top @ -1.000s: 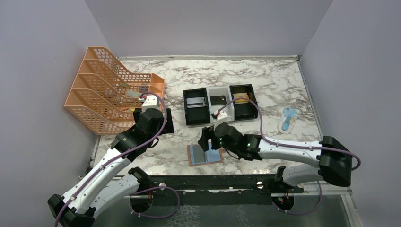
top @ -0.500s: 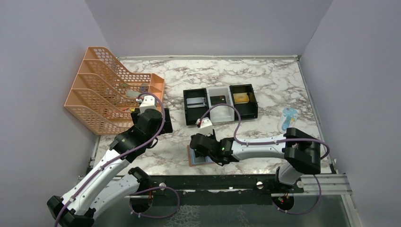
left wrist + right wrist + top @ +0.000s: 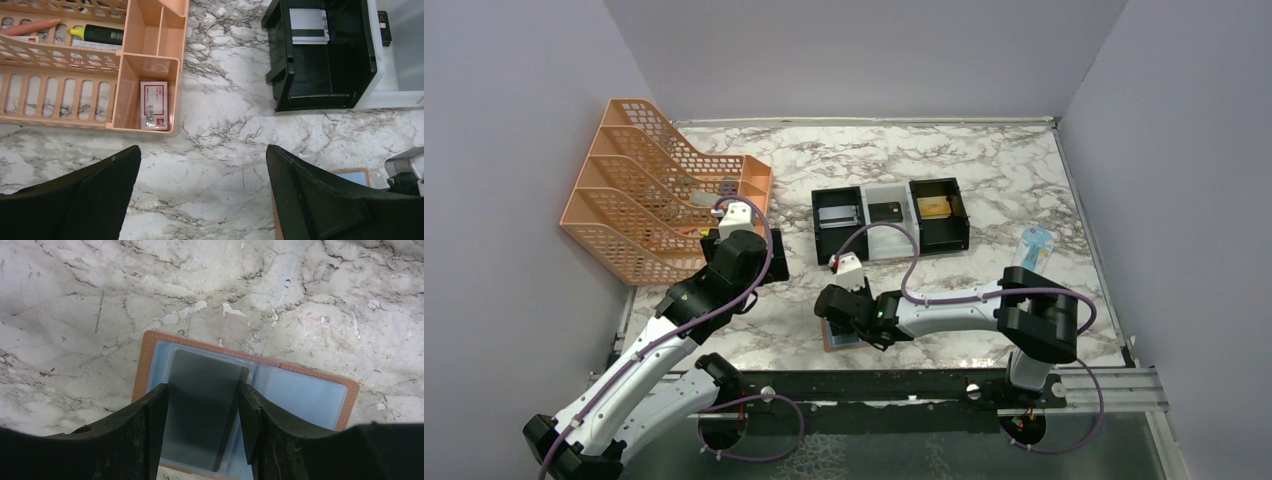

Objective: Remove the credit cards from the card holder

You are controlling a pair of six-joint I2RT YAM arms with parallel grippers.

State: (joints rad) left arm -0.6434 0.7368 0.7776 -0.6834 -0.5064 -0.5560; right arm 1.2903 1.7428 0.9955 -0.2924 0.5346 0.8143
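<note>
Right wrist view: the card holder lies open and flat on the worktop, blue lining up, with a dark grey credit card in its left pocket.
Right tool: released; its two fingers straddle the card, one beside each long edge, and I see no pinch on it.
Left tool: released, fingers spread wide, hanging over bare marble between the orange organiser and the black-and-white tray, well apart from the holder.
Top external view: the holder sits close to the near edge, mostly hidden under my right wrist.
Step in hand: I judge I am lining up to grip this card, not yet pulling it.
Next move: bring the tips low enough to catch the thin edges, clench, then slide the card out along the pocket.
Risk: the holder is light and nothing pins it, so it may drag along with the card.
</note>
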